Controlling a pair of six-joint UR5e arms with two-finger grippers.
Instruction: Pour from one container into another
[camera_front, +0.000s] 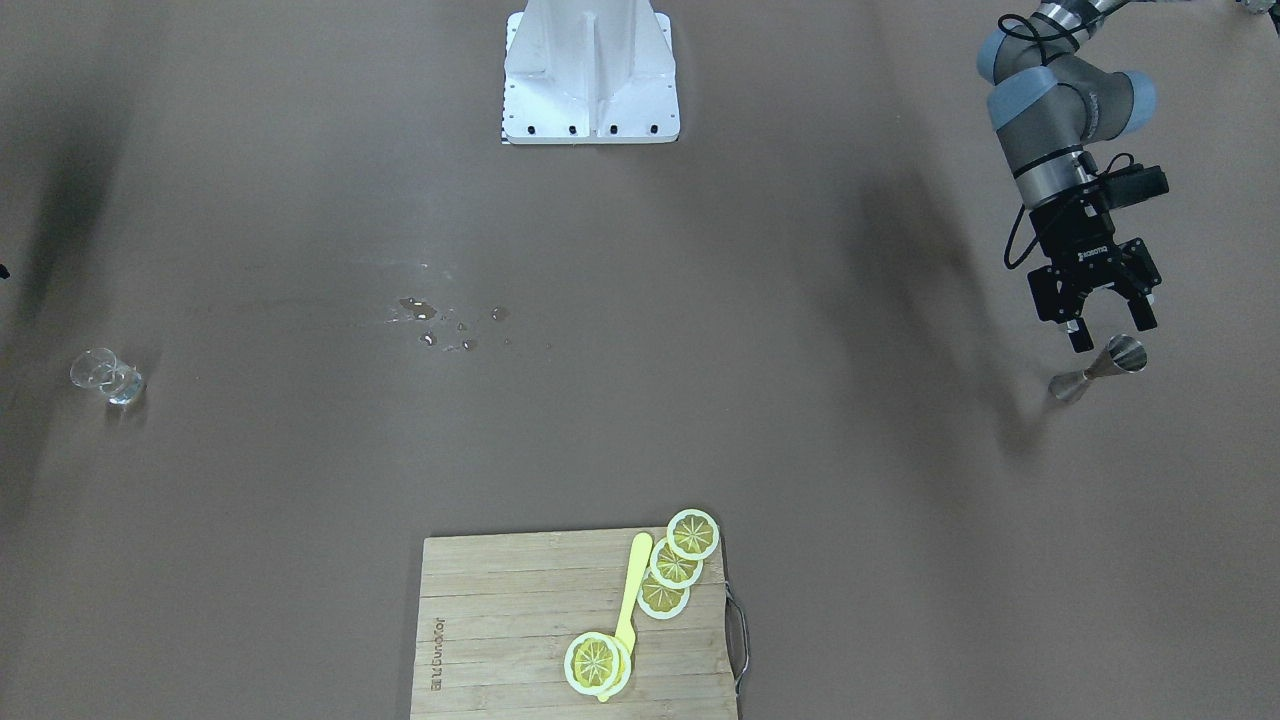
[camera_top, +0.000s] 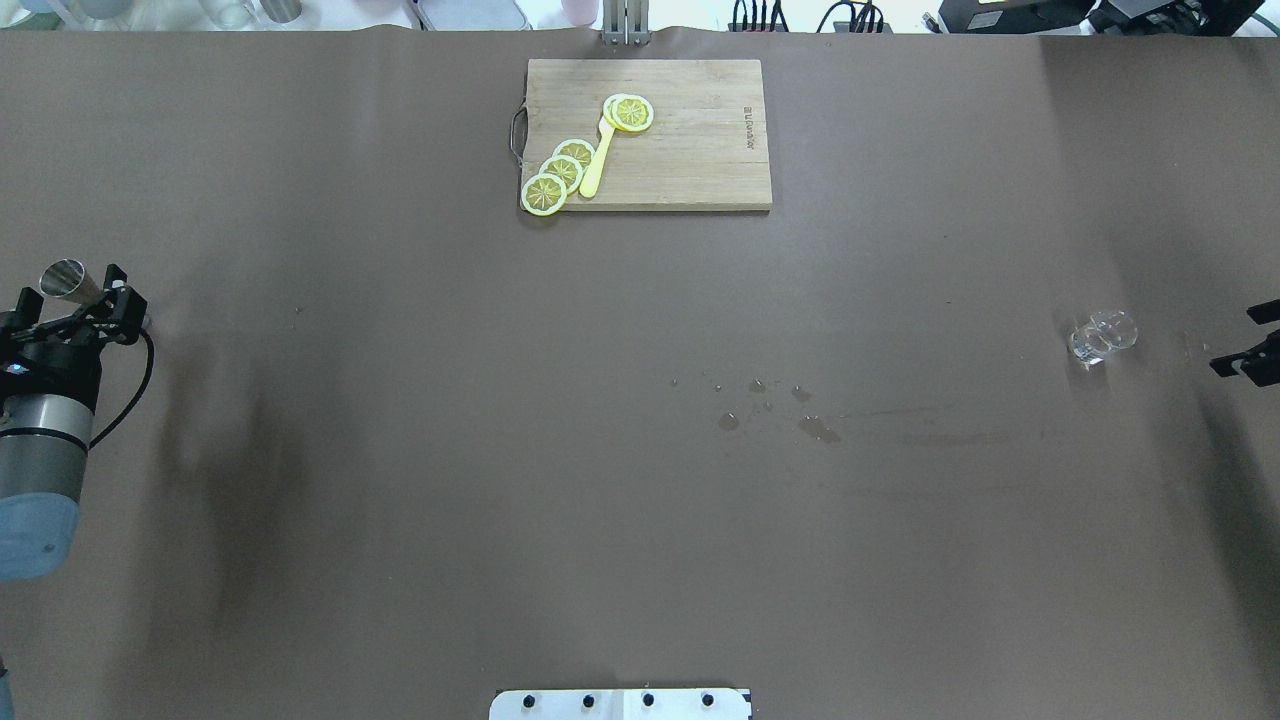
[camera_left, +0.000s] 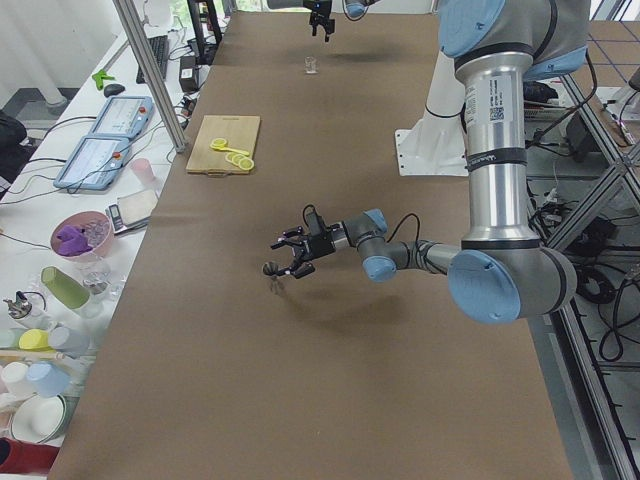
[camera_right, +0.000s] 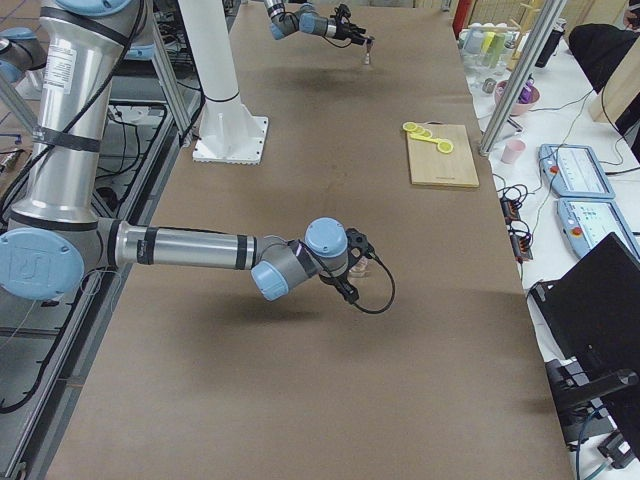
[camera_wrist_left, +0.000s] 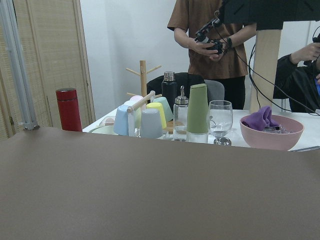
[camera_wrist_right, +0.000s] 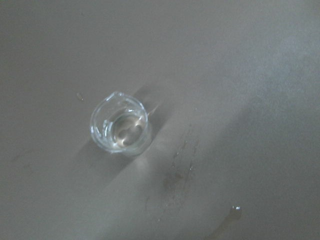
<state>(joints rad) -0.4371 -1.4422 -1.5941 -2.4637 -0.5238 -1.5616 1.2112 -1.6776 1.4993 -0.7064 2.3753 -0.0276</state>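
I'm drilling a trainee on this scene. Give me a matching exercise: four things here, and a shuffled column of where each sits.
1 jigger
2 glass
3 lemon slices
4 droplets

A on the cutting board
B middle of the table
C robot's right end of the table
D next to the left gripper

Pairs: 1-D, 2-C, 3-A, 4-B

Silver arms (camera_front: 1045, 170), blue caps (camera_front: 1020, 95), black left gripper (camera_front: 1112, 332), white base (camera_front: 590, 75)

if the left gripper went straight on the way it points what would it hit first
Probably the metal jigger, standing just ahead of the open left gripper, in line with its jaws; depth is unclear, so it may pass above.
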